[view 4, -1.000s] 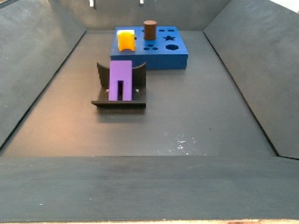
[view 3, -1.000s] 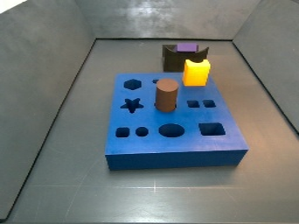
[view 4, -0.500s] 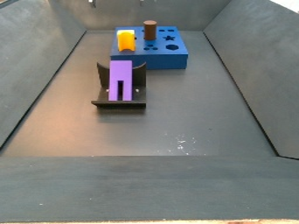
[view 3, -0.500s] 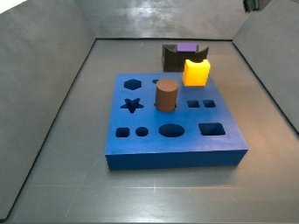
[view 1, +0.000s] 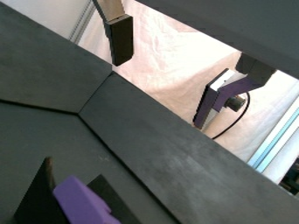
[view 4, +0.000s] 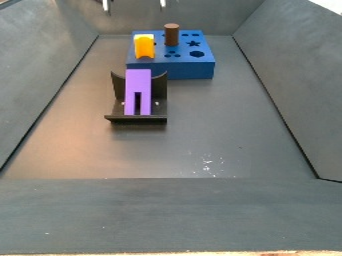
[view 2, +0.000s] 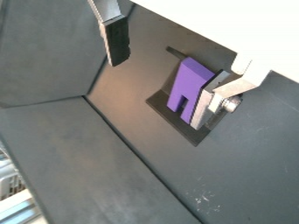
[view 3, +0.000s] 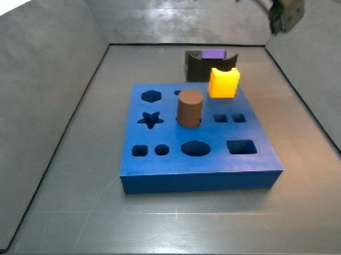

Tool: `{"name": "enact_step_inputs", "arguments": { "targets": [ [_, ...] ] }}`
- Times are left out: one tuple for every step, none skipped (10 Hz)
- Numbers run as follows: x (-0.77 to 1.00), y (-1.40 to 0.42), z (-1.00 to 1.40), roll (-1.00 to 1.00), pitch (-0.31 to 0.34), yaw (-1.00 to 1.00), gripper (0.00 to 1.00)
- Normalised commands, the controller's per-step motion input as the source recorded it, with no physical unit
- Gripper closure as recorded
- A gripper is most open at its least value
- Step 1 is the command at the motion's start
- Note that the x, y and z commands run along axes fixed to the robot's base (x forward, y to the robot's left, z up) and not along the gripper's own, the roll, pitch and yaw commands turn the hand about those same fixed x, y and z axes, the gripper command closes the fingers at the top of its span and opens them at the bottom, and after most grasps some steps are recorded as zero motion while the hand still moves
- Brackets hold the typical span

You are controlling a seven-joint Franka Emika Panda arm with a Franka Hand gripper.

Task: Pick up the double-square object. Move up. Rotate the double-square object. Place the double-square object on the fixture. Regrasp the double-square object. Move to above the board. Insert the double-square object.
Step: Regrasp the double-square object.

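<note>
Double-square object, a smooth purple rectangular block with a lengthwise groove, lies on the fixture, leaning along its sloped back; it is seen likewise in a wrist view and as a purple top above the dark bracket in a side view. Change noted: over the last second the side views showed little of the arm, whereas a dark blurred part of the arm now enters at the upper right corner of one of them, above and apart from the fixture. The block, fixture and board have not shifted. Judgement: placement on the fixture is complete and the arm is coming in for the regrasp; transfer above the board and insertion remain outstanding. Pincer is empty, its flat silver fingers with dark pads spread wide, held above the fixture and touching nothing. Fixture is a matt dark bracket on a base plate standing on the grey floor. Board is a thick blue slab, seemingly foam-like, with hexagon, star, round and square cut-outs; a yellow block and a brown cylinder stand upright in it. Enclosure walls are dull grey sheet with faint scuffing.
</note>
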Motion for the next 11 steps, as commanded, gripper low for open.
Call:
{"name": "enact_step_inputs", "arguments": {
  "targets": [
    [0.06, 0.06, -1.00, 0.08, -0.033, 0.12, 0.00],
    [0.07, 0.06, -1.00, 0.07, -0.050, 0.10, 0.00],
    [0.08, 0.06, -1.00, 0.07, -0.068, 0.08, 0.00],
    [0.09, 0.06, -1.00, 0.07, -0.074, 0.07, 0.00],
    [0.10, 0.05, -1.00, 0.07, -0.079, 0.04, 0.00],
    [0.11, 0.04, -1.00, 0.08, -0.077, 0.02, 0.00],
    [0.12, 0.04, -1.00, 0.08, -0.067, 0.00, 0.00],
    [0.13, 0.03, -1.00, 0.08, -0.058, 0.00, 0.00],
    [0.12, 0.02, -0.86, 0.08, -0.036, -0.01, 0.00],
    [0.10, 0.01, -0.72, 0.07, -0.025, -0.01, 0.00],
    [0.09, 0.01, -0.54, 0.07, -0.017, -0.01, 0.00]
  ]
}}
